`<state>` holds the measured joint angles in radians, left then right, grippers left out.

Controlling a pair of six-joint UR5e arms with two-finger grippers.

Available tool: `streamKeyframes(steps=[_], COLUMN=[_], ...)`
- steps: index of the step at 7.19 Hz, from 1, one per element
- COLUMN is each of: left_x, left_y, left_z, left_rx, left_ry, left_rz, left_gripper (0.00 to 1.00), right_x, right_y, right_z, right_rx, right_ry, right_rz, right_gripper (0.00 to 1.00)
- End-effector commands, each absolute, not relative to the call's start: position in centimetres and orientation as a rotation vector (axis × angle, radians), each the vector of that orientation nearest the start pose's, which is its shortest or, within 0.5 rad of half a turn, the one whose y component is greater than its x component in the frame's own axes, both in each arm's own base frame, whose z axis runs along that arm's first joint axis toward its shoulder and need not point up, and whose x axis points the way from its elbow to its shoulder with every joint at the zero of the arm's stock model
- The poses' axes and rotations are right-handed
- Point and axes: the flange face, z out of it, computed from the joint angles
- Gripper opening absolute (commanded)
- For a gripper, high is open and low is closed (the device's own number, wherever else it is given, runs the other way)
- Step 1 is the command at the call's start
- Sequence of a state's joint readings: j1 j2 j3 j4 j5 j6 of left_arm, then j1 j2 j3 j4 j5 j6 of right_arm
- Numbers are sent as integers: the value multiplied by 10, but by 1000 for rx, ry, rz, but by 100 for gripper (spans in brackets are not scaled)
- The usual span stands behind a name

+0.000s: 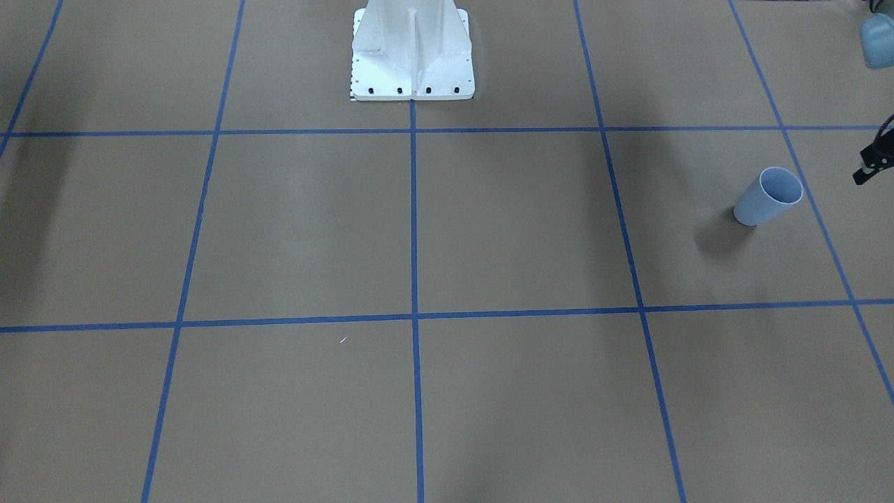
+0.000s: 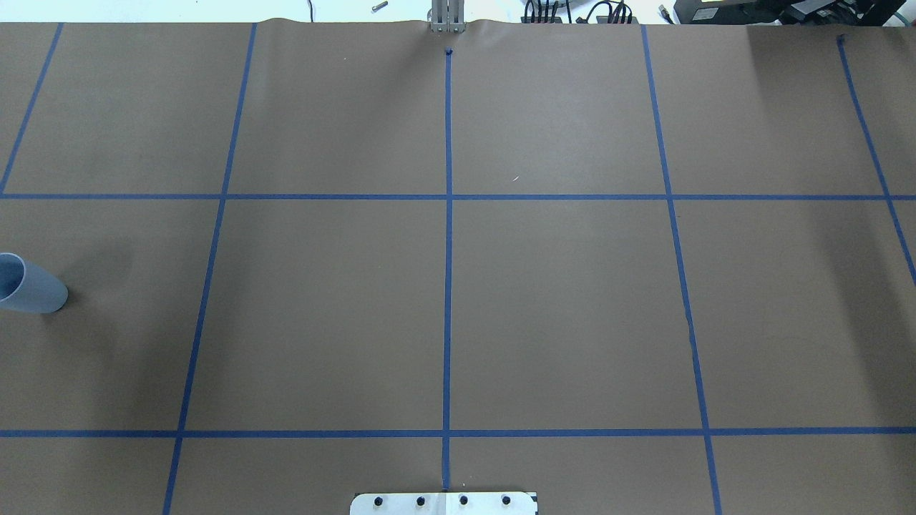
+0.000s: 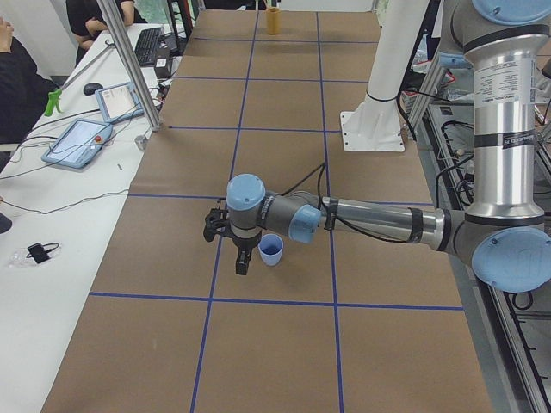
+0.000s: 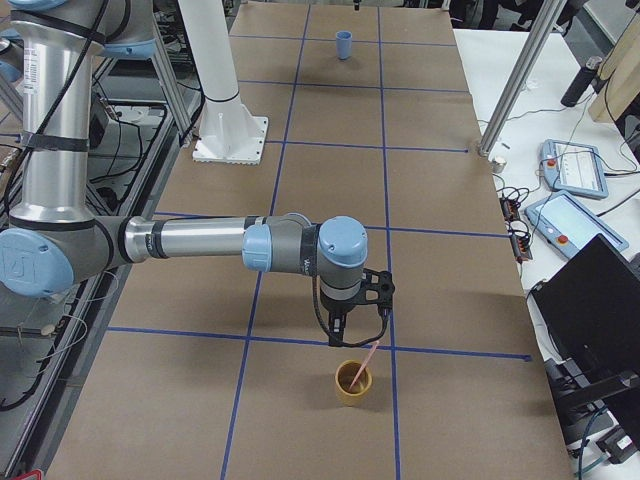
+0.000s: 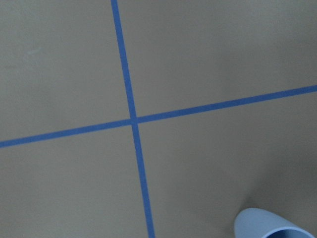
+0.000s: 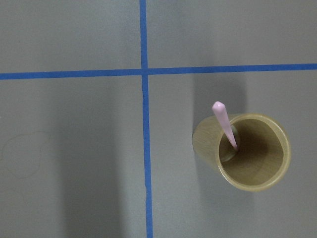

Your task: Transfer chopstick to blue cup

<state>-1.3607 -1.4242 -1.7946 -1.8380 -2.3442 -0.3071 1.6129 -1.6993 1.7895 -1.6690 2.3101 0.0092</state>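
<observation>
The blue cup (image 1: 768, 197) stands upright on the brown table, at the overhead view's left edge (image 2: 28, 286) and in the left wrist view's bottom right corner (image 5: 272, 225). My left gripper (image 3: 239, 258) hangs just beside the cup (image 3: 270, 250); only a dark bit of it shows in the front view (image 1: 873, 164), and I cannot tell if it is open. One pink chopstick (image 6: 225, 124) leans in a yellow cup (image 6: 252, 151) at the table's other end. My right gripper (image 4: 340, 328) hovers just above that cup (image 4: 353, 382); I cannot tell its state.
The white post stands at the table's middle rear edge. Blue tape lines (image 2: 448, 250) grid the brown table. Operators and tablets (image 3: 77, 142) sit at a white side table. A laptop (image 4: 590, 310) and teach pendants lie beside the table.
</observation>
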Motion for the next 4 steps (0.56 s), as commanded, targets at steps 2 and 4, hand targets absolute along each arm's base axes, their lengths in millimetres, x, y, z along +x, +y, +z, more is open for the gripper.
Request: streamKeyframes(steps=[2,4], left_x=[91,97], left_y=[-428,-442], left_z=[595,612], left_rx=[36,15], left_ry=[853,844], left_rz=[16,17], left_gripper=[98,98], right_x=[85,85], right_y=[-433,-433], right_z=[623,622], right_rx=[7,10], right_ry=[-735,-733], right_rz=[52,49], right_gripper=[100,100])
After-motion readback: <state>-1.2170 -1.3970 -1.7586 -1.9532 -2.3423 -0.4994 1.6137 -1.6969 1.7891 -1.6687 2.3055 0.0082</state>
